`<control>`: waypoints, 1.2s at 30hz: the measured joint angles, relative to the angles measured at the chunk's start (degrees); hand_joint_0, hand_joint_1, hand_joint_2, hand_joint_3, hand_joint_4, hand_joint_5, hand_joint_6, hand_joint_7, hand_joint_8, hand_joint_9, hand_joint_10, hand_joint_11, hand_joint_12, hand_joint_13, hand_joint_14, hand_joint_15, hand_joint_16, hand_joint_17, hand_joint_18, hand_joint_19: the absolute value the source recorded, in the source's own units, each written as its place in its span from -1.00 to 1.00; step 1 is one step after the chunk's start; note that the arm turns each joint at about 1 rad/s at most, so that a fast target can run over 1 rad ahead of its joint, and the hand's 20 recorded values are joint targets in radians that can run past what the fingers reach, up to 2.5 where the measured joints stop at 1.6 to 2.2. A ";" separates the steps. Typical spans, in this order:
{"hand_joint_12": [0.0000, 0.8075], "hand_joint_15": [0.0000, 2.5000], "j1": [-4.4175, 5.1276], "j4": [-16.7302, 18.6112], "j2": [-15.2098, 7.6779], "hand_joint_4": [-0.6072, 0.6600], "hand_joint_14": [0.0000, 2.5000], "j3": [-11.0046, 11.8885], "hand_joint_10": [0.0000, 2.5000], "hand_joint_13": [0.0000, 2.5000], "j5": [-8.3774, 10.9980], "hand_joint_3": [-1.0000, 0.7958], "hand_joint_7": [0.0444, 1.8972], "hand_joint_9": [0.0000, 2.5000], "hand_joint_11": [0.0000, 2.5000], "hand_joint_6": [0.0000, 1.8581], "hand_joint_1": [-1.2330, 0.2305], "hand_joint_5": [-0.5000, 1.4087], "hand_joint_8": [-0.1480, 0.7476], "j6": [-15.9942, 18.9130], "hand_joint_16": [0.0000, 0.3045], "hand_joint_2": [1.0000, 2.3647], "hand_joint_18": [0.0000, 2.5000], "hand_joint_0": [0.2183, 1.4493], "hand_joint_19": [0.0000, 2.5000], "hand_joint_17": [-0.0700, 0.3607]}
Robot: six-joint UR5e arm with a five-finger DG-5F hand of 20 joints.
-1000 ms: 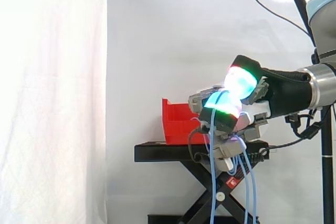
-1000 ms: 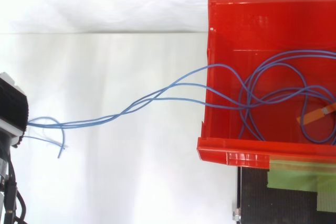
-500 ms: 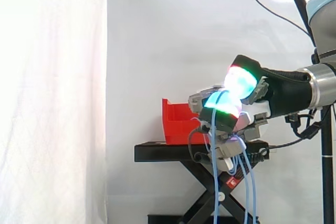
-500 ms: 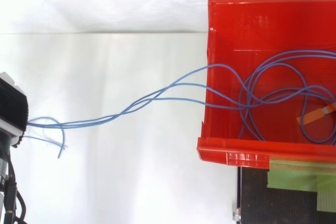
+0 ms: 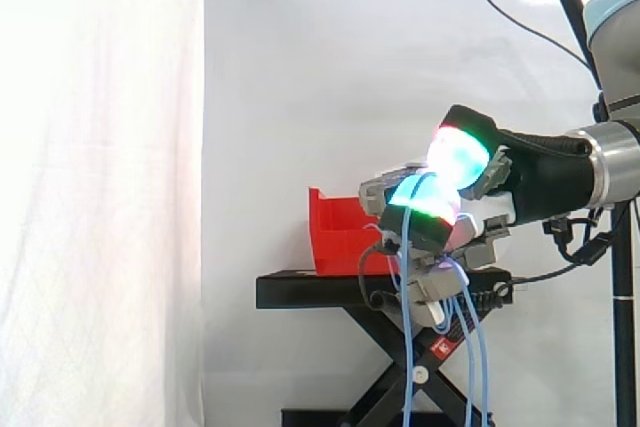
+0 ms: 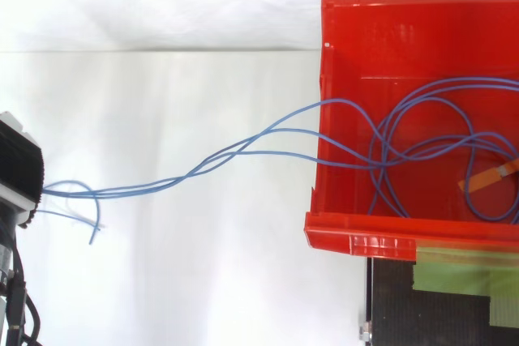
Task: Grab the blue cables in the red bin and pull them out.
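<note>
Hand (image 5: 455,159) is curled tight on the blue cables (image 6: 243,151), far as I can tell from the side, with loose ends dangling below it. They're light, floppy and kinda slick, so pinch several strands together. Most loops sit coiled in the red bin (image 6: 389,242) over on the right.
</note>
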 measured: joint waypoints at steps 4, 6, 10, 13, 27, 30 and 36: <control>-0.15 -0.10 0.00 0.00 0.01 -0.32 -0.98 0.00 -0.98 -0.17 0.00 -1.00 -0.49 0.01 0.12 0.19 -0.61 0.28 -0.26 0.00 -0.71 -1.00 -0.38 0.19 -0.31 -0.22; -0.14 -0.10 0.00 0.00 0.01 -0.32 -0.98 0.00 -0.98 -0.17 0.00 -1.00 -0.49 0.01 0.10 0.18 -0.61 0.28 -0.27 0.00 -0.71 -1.00 -0.38 0.19 -0.31 -0.22; -0.14 -0.10 0.00 0.00 0.00 -0.32 -0.98 0.01 -0.98 -0.16 0.00 -1.00 -0.48 0.01 0.10 0.18 -0.61 0.29 -0.24 0.00 -0.71 -1.00 -0.38 0.19 -0.31 -0.22; -0.14 -0.10 0.00 0.00 0.00 -0.32 -0.98 0.00 -0.98 -0.16 0.00 -1.00 -0.47 0.01 0.10 0.17 -0.61 0.29 -0.25 0.00 -0.71 -1.00 -0.38 0.19 -0.31 -0.22; -0.15 -0.09 0.00 0.00 0.00 -0.31 -0.98 -0.01 -0.98 -0.16 0.00 -1.00 -0.47 0.01 0.10 0.17 -0.61 0.29 -0.25 0.00 -0.71 -1.00 -0.37 0.19 -0.31 -0.22; -0.16 -0.10 0.00 0.00 0.01 -0.28 -0.98 0.00 -0.98 -0.14 0.00 -1.00 -0.47 0.04 0.11 0.16 -0.61 0.29 -0.24 0.00 -0.71 -1.00 -0.37 0.19 -0.31 -0.22; -0.16 -0.09 0.00 0.00 0.01 -0.28 -0.98 -0.01 -0.98 -0.12 0.00 -1.00 -0.47 0.05 0.12 0.16 -0.62 0.30 -0.25 0.00 -0.71 -1.00 -0.35 0.20 -0.31 -0.22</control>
